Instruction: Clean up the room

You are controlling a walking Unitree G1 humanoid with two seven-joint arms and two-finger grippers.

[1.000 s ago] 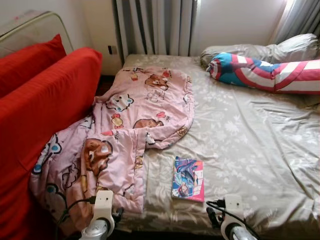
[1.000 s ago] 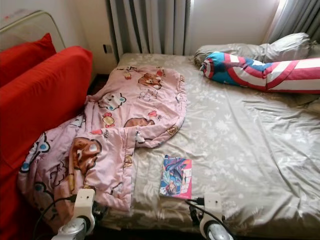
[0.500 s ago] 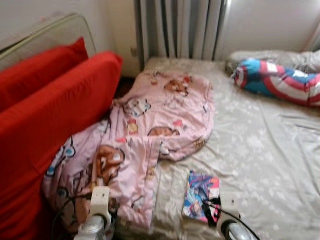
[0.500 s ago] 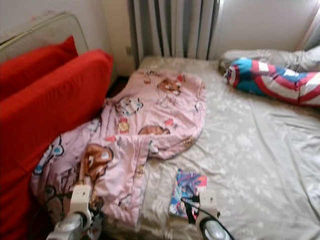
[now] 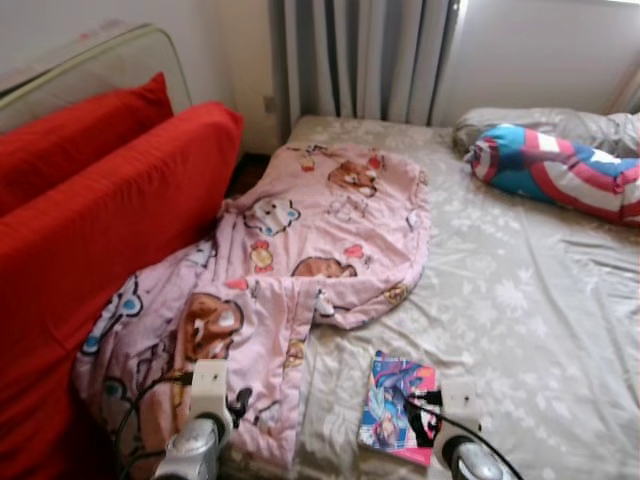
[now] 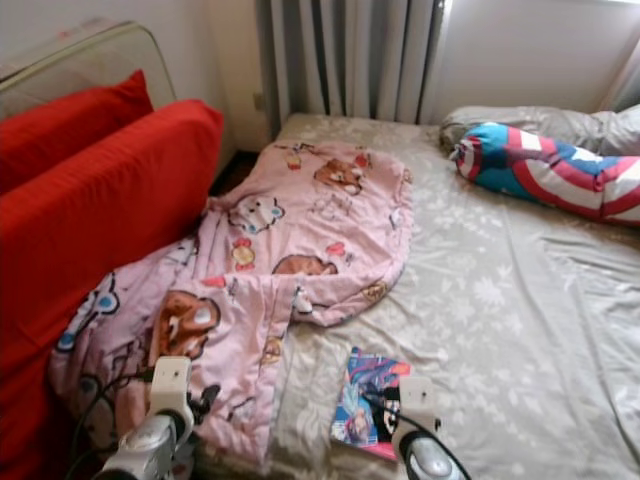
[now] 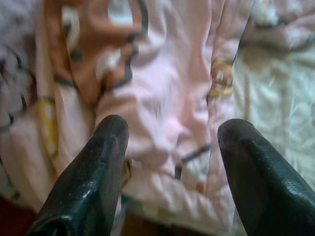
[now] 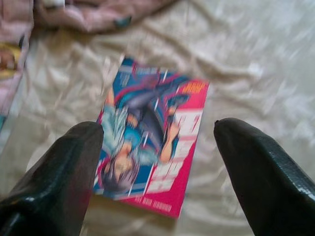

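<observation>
Hovering spread wide, the right gripper [image 8: 157,162] frames the comic book [image 8: 150,147] lying flat on the bedsheet [image 8: 256,64] just beyond its fingertips; left gripper [image 7: 170,162], also wide, faces the pink blanket [image 7: 162,93].

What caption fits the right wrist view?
Right gripper, fingers open, poised above a colourful comic book lying flat on the beige bedsheet, pink blanket beside it.

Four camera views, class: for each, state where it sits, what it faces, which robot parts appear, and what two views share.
Left eye: head, down at bed, blanket, book; both wrists.
Right eye: same scene, slightly offset.
Left wrist: along open left gripper at blanket.
Right wrist: along open right gripper at book.
Shared: book in eye and right wrist views.
</observation>
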